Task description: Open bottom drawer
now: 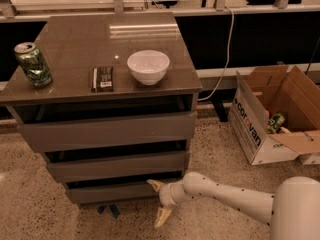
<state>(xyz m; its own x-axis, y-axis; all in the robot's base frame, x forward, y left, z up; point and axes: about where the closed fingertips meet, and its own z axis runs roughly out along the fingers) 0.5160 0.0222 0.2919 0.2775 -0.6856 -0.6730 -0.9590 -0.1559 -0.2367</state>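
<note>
The grey-brown cabinet has three drawers. The bottom drawer (117, 192) is the lowest, slim flat front, with a dark gap above it. My gripper (158, 200) sits at the drawer's right front corner, on a white arm (225, 194) coming from the lower right. Its two cream fingers are spread apart: the upper fingertip (152, 184) is at the drawer's top edge, the lower one (161, 218) hangs below the front, near the floor. It holds nothing.
On the cabinet top (75, 49) stand a green can (33, 64), a dark flat packet (102, 79) and a white bowl (148, 66). An open cardboard box (272, 116) sits on the speckled floor at the right. A cable hangs behind.
</note>
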